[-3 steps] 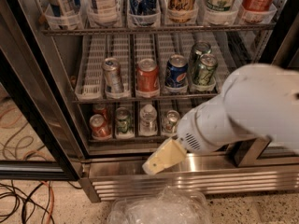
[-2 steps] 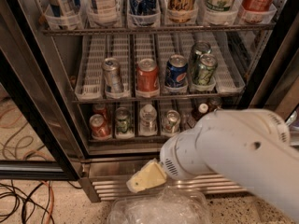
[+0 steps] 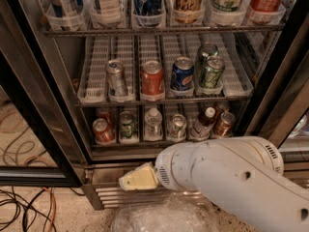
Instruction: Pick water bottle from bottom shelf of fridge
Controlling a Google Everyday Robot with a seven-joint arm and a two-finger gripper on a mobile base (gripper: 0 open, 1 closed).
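Observation:
The water bottle (image 3: 153,123), small, clear and ribbed with a whitish cap, stands upright in the middle lane of the bottom shelf (image 3: 145,143) of the fridge (image 3: 67,124). Soda cans stand on both sides of it. My gripper (image 3: 137,178), a cream-coloured tip on the thick white arm (image 3: 227,178), is below the shelf in front of the steel base grille (image 3: 104,195). It is lower than the bottle, slightly to its left, and apart from it. It holds nothing that I can see.
A leaning bottle (image 3: 203,124) with a white cap and dark label stands two lanes right of the water bottle. The middle rack holds several cans (image 3: 152,78). The black door frame (image 3: 34,129) is on the left. Crumpled clear plastic (image 3: 164,216) and cables (image 3: 24,209) lie on the floor.
My arm has swung down and left. The gripper dropped from the bottom shelf's front rail to the base grille, uncovering the cans at the shelf's right end.

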